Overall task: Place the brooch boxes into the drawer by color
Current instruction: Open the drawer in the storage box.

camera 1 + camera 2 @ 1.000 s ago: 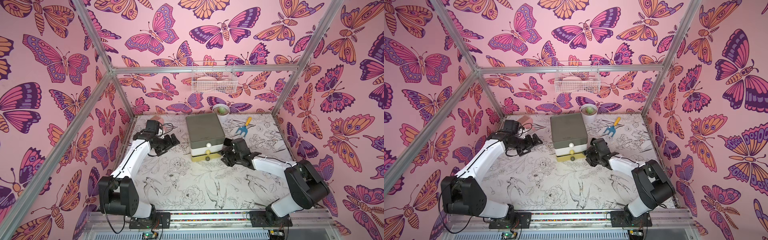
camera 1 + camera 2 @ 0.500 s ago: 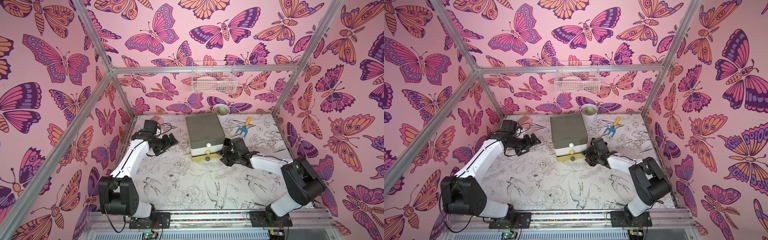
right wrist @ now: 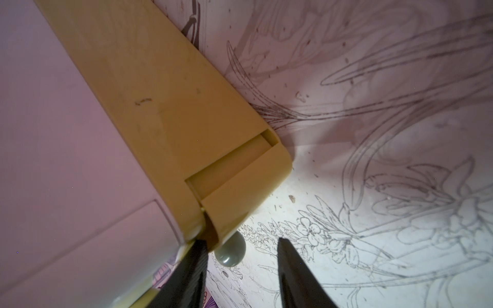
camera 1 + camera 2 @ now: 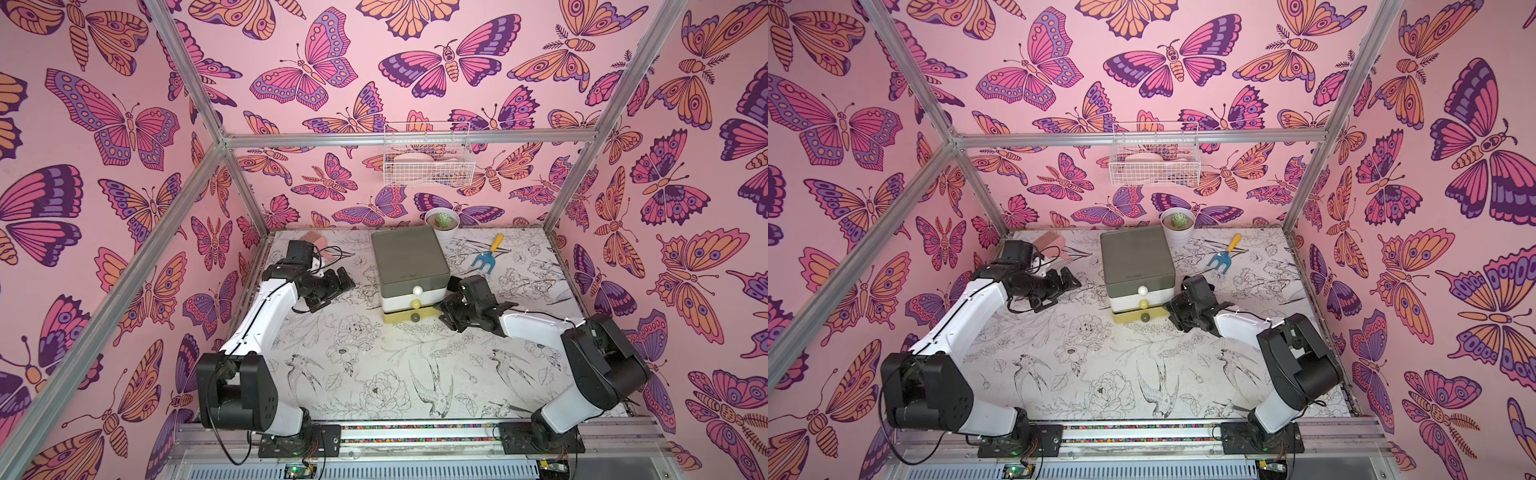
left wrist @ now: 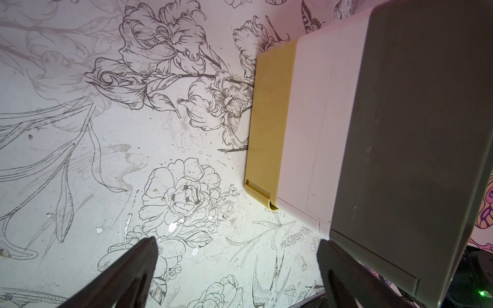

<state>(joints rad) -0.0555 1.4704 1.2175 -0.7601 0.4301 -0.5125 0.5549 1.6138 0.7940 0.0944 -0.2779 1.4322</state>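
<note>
Pink butterfly walls [image 4: 124,124]; floral-print tabletop [image 4: 374,365] under drawer [image 4: 409,266].

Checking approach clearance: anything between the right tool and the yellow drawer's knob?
Nothing visible. The knob of the yellow drawer shows bare in the gap between the parted fingers of the right tool, nearer one of them.

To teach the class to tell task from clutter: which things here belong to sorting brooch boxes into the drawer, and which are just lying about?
Job: drawer chest, yellow bottom drawer slightly open, right pincer by its knob, left pincer. No brooch boxes show.
Lying about: garden fork, potted succulent, wire basket, pink comb.
</note>
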